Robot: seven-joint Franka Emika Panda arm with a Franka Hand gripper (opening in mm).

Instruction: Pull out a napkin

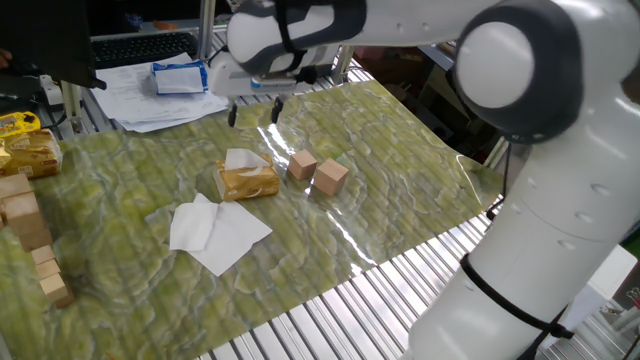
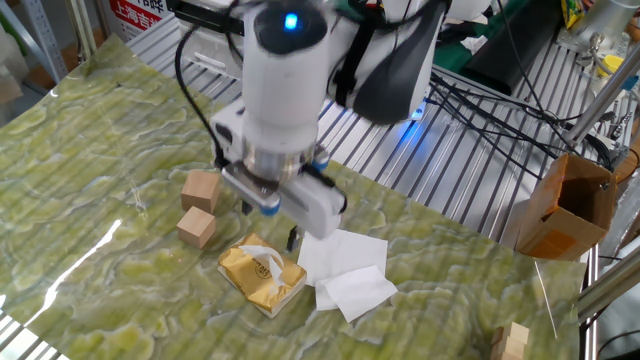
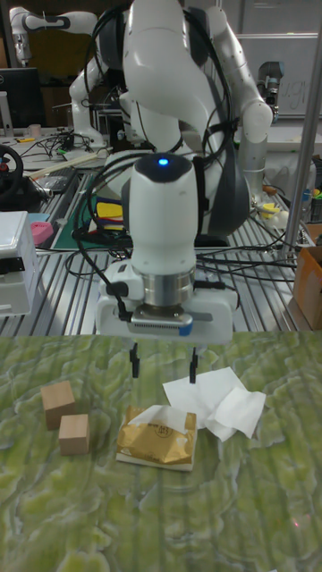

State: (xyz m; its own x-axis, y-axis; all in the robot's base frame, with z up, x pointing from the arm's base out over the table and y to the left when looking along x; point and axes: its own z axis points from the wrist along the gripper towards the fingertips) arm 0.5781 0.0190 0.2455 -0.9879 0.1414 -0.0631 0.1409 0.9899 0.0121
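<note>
A golden-yellow pack (image 1: 247, 183) (image 2: 262, 277) (image 3: 159, 441) lies on the green mat. A white napkin (image 1: 243, 159) (image 3: 161, 414) pokes out of its top. Two loose white napkins (image 1: 215, 230) (image 2: 345, 265) (image 3: 215, 402) lie flat, overlapping, beside the pack. My gripper (image 1: 254, 112) (image 2: 270, 222) (image 3: 163, 365) hangs above the pack, pointing down. It is open and nothing is between its fingers. The fingertips are clear of the pack and the napkin.
Two wooden blocks (image 1: 318, 172) (image 2: 198, 207) (image 3: 66, 418) stand beside the pack. More blocks (image 1: 25, 215) are stacked at the mat's left edge, near yellow packs (image 1: 25, 150). Office papers (image 1: 150, 100) lie behind the mat. A cardboard box (image 2: 565, 205) hangs off the table's side.
</note>
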